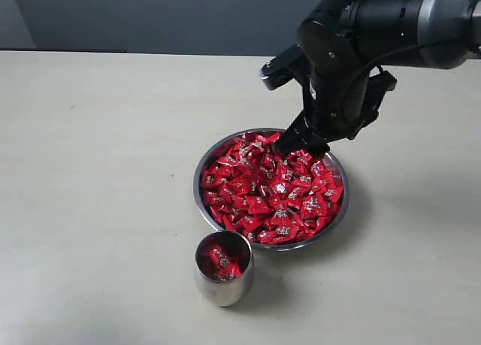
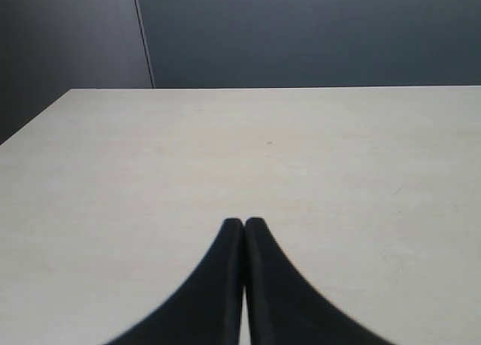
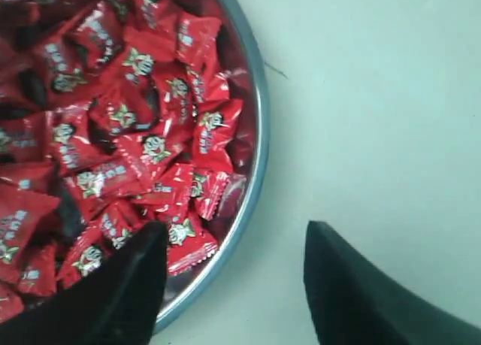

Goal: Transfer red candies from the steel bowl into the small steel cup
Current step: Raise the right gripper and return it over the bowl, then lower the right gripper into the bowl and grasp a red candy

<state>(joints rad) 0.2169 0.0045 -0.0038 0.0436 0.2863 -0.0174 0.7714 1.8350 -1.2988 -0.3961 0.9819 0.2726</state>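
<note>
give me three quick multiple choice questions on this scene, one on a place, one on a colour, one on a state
1. Where is the small steel cup relative to the steel bowl?
A) inside it
B) just on the camera's side of it
C) far behind it

2. What colour are the candies?
A) blue
B) green
C) red

3. How is the right hand?
A) open
B) shut on a candy
C) shut on the cup

Answers: 1 B, it stands by the bowl's near rim; 2 C, red wrappers fill the bowl; 3 A, its fingers stand apart across the bowl's rim.
</note>
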